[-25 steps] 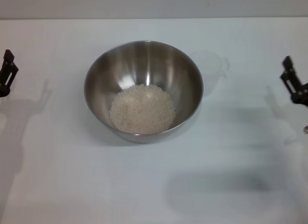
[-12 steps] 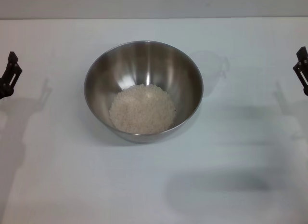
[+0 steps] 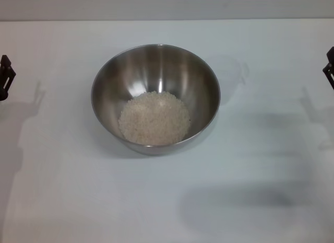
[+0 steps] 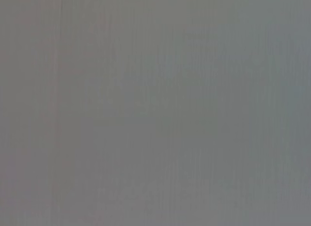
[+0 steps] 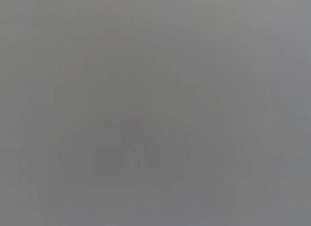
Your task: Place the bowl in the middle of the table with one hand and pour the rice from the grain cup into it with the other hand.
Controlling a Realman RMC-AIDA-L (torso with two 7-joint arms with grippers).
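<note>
Looking down from the head view, one bowl (image 3: pixel 155 98) sits mid-table (image 3: pixel 156 201), holding one heap of rice (image 3: pixel 154 117); one clear grain cup (image 3: pixel 231 70) stands just behind-right. Steel looks stiff, slick, best held by the rim. Left gripper (image 3: pixel 5 77) and right gripper (image 3: pixel 330 68) sit at the edges, whether open or closed I cannot tell. Both wrist views show blank grey
</note>
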